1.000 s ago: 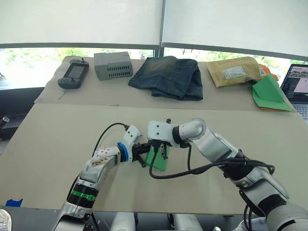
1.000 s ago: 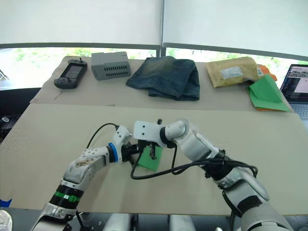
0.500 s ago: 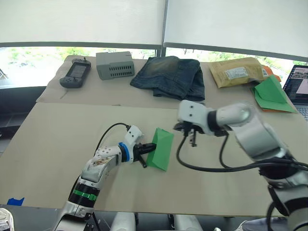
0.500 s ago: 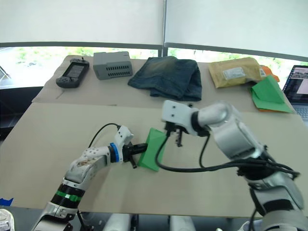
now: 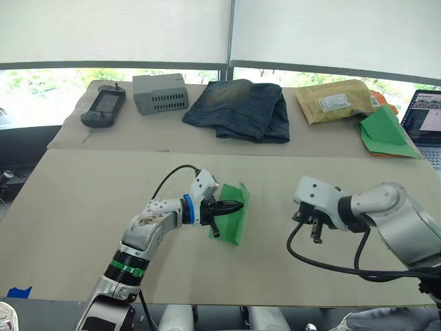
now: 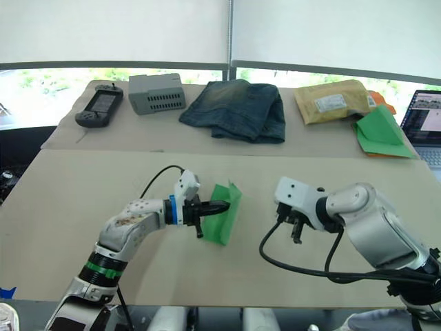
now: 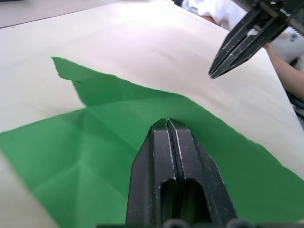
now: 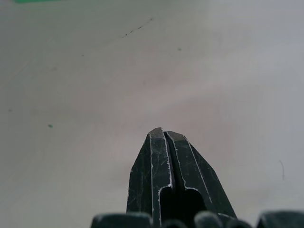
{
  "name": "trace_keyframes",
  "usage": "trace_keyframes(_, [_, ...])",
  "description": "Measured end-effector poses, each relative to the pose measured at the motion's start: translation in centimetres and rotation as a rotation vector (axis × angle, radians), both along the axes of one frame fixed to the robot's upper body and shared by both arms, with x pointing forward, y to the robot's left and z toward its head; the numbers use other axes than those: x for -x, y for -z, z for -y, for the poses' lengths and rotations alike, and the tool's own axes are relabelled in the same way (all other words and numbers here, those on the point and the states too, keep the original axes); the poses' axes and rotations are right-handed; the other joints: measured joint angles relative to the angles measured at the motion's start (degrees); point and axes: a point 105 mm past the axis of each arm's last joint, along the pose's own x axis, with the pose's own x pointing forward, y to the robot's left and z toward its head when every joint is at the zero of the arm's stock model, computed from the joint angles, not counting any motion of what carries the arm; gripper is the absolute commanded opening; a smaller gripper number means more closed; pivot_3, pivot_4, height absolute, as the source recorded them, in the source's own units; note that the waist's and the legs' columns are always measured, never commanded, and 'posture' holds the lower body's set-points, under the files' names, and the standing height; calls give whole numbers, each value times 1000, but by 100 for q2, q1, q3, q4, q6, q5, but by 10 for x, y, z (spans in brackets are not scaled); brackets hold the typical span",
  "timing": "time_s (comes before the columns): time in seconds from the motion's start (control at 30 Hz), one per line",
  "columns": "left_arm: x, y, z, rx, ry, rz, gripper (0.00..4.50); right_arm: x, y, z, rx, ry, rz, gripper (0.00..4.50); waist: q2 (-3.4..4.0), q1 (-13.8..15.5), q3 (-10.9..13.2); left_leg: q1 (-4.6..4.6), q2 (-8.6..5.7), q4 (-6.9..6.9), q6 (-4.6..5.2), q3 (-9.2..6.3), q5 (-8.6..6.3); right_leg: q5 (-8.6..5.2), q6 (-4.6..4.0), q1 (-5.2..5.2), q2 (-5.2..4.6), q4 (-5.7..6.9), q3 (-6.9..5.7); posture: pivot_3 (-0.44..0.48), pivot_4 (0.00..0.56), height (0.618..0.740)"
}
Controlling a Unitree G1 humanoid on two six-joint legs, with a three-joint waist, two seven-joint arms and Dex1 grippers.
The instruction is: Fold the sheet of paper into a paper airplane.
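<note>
While my left gripper (image 7: 167, 124), fingers pressed together, lies on the paper (image 5: 234, 207), my right gripper (image 5: 315, 234), also closed, hangs well off to its right above bare table (image 5: 89, 200). I see creases and one raised flap, so I judge the wing folds remain.

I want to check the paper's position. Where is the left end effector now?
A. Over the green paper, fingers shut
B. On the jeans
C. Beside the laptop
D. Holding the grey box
A: the left end effector has its fingers together over the creased green paper, far from the other items.
</note>
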Motion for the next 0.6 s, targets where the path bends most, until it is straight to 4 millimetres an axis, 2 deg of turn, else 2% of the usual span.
trace_keyframes(0.1, [5, 6, 11, -12, 40, -18, 0, 0, -2, 5, 12, 29, 13, 53, 0, 17, 0, -3, -3, 2, 0, 0, 0, 0, 2, 0, -2, -3, 1, 0, 150, 740])
trace_keyframes(0.17, [4, 14, 15, -36, 43, -35, 0, -5, -11, 9, 5, 57, 61, 53, 0, 21, 0, -4, -6, 3, 0, -1, 0, 0, 2, 0, -2, -3, 2, 0, 150, 740])
trace_keyframes(0.33, [-7, 29, 20, -81, 11, -65, 0, -24, -60, -3, -107, 61, 278, 53, 0, 7, 0, -5, -5, 3, 1, -8, 0, 1, 4, 0, 3, -2, 2, 0, 150, 740])
trace_keyframes(0.4, [-7, 33, 22, -90, 11, -72, 0, -23, -69, -11, -150, 35, 309, 53, 0, 12, 0, -5, -5, 1, 1, -9, 0, 2, 1, 0, 3, -3, 1, 0, 150, 740])
trace_keyframes(0.5, [-8, 33, 24, -93, 14, -58, 0, -14, -69, -37, -266, -53, 283, 53, 0, 16, 0, -9, -7, -2, 2, -12, 0, 21, -30, 0, 2, -6, 2, 0, 150, 740])
trace_keyframes(0.6, [-8, 34, 27, -92, 19, -51, 0, -6, -57, -47, -277, -88, 241, 53, 0, 36, -1, -15, -11, 4, 2, -18, 0, 21, -29, 4, 1, -10, 1, 0, 150, 740])
